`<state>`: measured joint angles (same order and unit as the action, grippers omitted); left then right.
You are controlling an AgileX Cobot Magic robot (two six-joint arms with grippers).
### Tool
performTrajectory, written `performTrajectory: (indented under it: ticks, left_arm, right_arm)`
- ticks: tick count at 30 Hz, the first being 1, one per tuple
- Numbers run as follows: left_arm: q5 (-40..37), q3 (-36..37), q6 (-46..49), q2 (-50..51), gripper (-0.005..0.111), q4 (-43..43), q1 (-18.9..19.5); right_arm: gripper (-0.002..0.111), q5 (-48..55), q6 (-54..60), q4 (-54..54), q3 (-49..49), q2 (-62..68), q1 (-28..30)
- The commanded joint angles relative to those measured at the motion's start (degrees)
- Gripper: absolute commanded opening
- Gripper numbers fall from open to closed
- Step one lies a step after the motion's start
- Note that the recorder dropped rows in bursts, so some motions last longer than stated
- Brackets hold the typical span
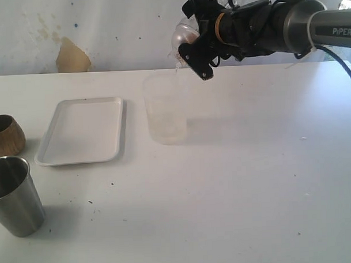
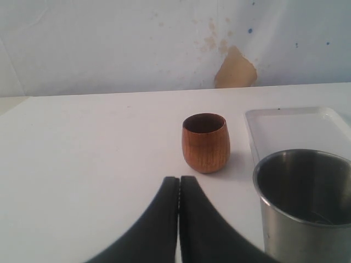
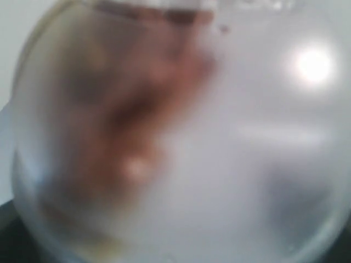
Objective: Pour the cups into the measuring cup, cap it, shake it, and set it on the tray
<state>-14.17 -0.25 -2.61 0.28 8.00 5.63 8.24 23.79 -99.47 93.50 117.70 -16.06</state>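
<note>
Holding the frosted cup (image 1: 182,36) in wide jaws, the right gripper (image 1: 193,56) hangs just above the measuring cup (image 1: 165,111).

The tray (image 1: 83,130) lies low and flat, so a gripper can pass over it. Near its right edge stands the measuring cup (image 1: 165,109), tall enough to block a sideways sweep. The air straight above that cup is filled by the right gripper (image 1: 188,48) and the tilted frosted cup (image 1: 182,34) it holds. Off the tray's left edge, the wooden cup (image 1: 5,134) and the steel tumbler (image 1: 15,195) stand close together (only a slim gap shows between them). The table (image 1: 252,192) in front of the tray and far to its right lies open.
</note>
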Motion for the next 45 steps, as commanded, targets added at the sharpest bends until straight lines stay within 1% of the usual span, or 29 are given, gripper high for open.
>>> performTrajectory:
  ticks: [1, 4, 9, 15, 17, 18, 20, 22, 25, 27, 40, 45]
  left_arm:
    - [0.4, 0.3, -0.1, -0.3, 0.001, -0.2, -0.1]
    - [0.4, 0.3, -0.1, -0.3, 0.001, -0.2, -0.1]
    - [0.4, 0.3, -0.1, -0.3, 0.001, -0.2, -0.1]
    - [0.4, 0.3, -0.1, -0.3, 0.001, -0.2, -0.1]
    - [0.4, 0.3, -0.1, -0.3, 0.001, -0.2, -0.1]
    - [0.4, 0.3, -0.1, -0.3, 0.001, -0.2, -0.1]
    - [0.4, 0.3, -0.1, -0.3, 0.001, -0.2, -0.1]
    - [0.4, 0.3, -0.1, -0.3, 0.001, -0.2, -0.1]
    - [0.4, 0.3, -0.1, -0.3, 0.001, -0.2, -0.1]
    - [0.4, 0.3, -0.1, -0.3, 0.001, -0.2, -0.1]
    - [0.4, 0.3, -0.1, -0.3, 0.001, -0.2, -0.1]
    - [0.4, 0.3, -0.1, -0.3, 0.001, -0.2, -0.1]
  right_arm:
    - [0.000, 1.0, 4.9, -0.5, 0.7, -0.4, 0.1]
    - [0.000, 1.0, 7.3, -0.5, 0.7, -0.4, 0.1]
    - [0.000, 0.8, 7.7, -0.5, 0.7, -0.4, 0.1]
    - [0.000, -2.6, 7.7, -0.5, 0.7, -0.4, 0.1]
    - [0.000, -2.2, 9.9, -0.5, 0.7, -0.4, 0.1]
    - [0.000, -1.7, 14.3, -0.5, 0.7, -0.4, 0.1]
    - [0.000, -2.1, 18.9, -0.5, 0.7, -0.4, 0.1]
    - [0.000, -4.1, 18.9, -0.5, 0.7, -0.4, 0.1]
    - [0.000, -11.2, 16.6, -0.5, 0.7, -0.4, 0.1]
    - [0.000, -13.6, 15.1, -0.2, 0.7, -0.4, 0.0]
    - [0.000, -10.9, 14.9, -0.2, 2.9, 1.1, -0.5]
    - [0.000, -11.8, 18.7, -0.5, 3.1, 1.3, -0.5]
